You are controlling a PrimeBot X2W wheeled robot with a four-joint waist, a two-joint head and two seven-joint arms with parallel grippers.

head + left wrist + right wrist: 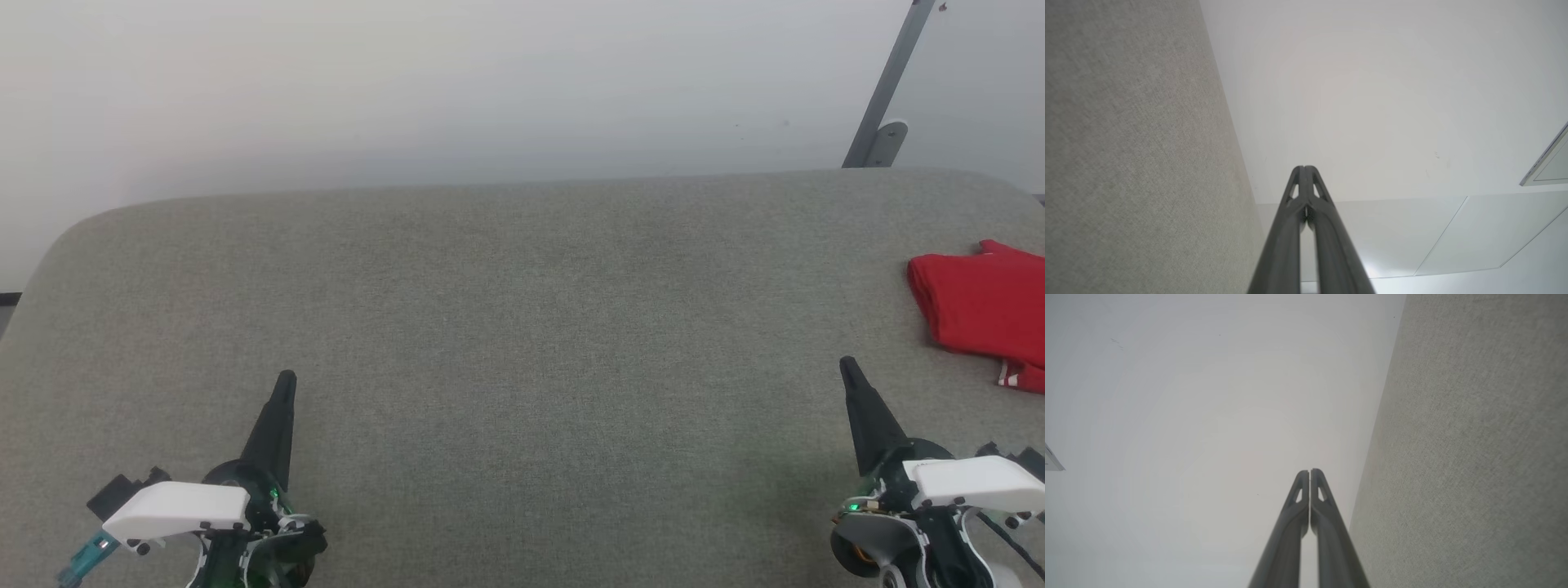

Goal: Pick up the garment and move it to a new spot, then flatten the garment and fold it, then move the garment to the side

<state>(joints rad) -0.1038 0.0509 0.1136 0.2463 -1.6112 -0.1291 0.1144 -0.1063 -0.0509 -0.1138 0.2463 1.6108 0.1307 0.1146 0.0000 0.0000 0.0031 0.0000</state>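
Both are sitting closed and gripping nothing: left pincer [286, 379] and right pincer [847, 364] are pointing forward over the grey surface [522, 327]. Garment [984, 302] is lying folded at the surface's right edge, beyond the right pincer, not touching it.

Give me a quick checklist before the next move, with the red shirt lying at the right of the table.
1. Left gripper shut and empty: ok.
2. Right gripper shut and empty: ok.
3. Both grippers apart from the shirt: ok.
4. Shirt lying at the right side of the table: ok.
5. Shirt folded: it looks so, but the picture's edge cuts it off: cannot tell.
6. Shirt wholly on the table: cannot tell.
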